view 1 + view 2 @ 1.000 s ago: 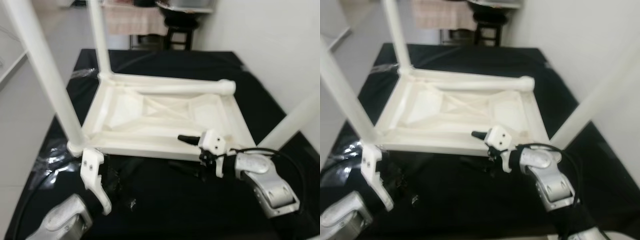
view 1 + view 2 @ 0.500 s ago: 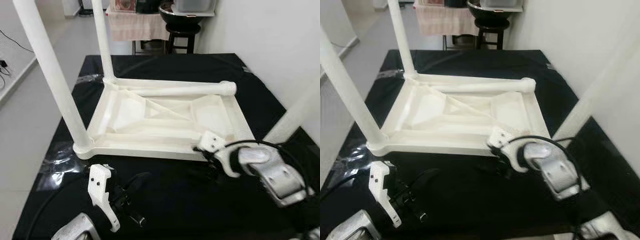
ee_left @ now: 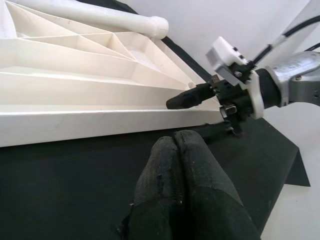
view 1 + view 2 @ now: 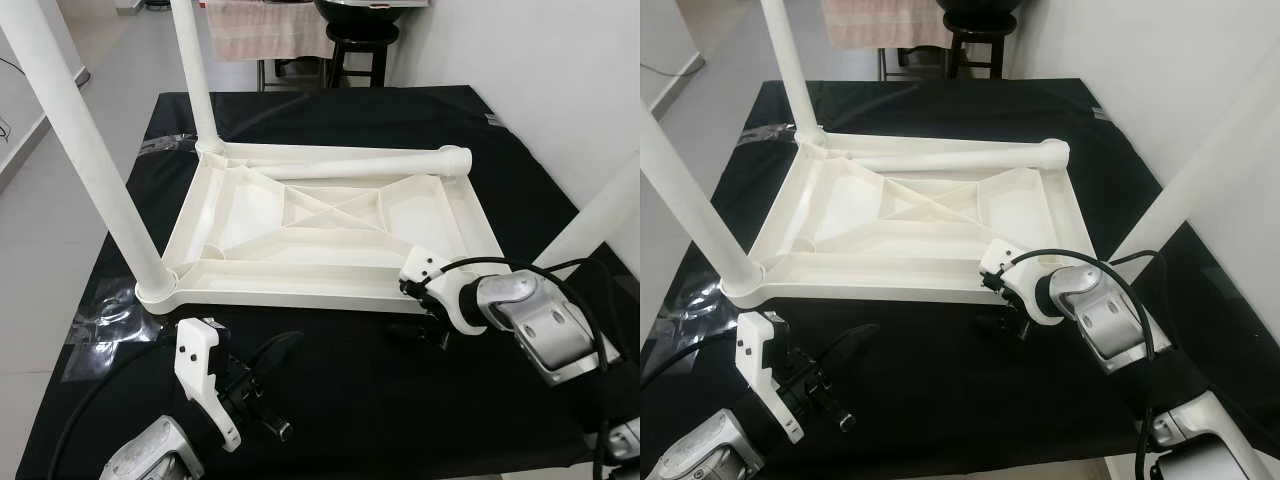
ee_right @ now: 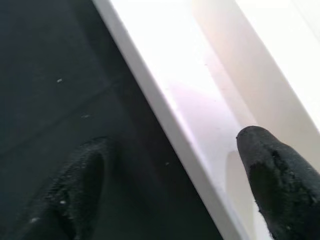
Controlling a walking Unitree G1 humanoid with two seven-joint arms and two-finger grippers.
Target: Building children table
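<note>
Here a black cloth [image 4: 400, 130] covers a work table, and on it lies the white children's table [image 4: 330, 225] upside down, its ribbed underside facing up. Two legs [image 4: 85, 150] stand fitted at the left corners, one near and one far, and another white leg [image 4: 360, 168] lies flat along the far edge of the frame, its round end at the far right corner. A further white tube [image 4: 590, 220] slants up at the right, its lower end hidden behind the right arm. The right arm [image 4: 530, 325] reaches in from the right with its elbow bent and its forearm pointing left, bringing the right hand [image 3: 212, 107] to the near right corner of the frame. Its fingers are apart and straddle the near rim: one finger [image 5: 275, 175] lies on the inside of the rim, the other [image 5: 70, 190] over the black cloth outside it. The left arm [image 4: 150, 455] comes up from the bottom left, and the left hand [image 4: 270, 352] hovers low over the cloth just in front of the near rim, pointing toward the right hand, its fingers [image 3: 182, 185] pressed together and holding nothing. A dark stool [image 4: 355, 45] stands beyond the cloth.
</note>
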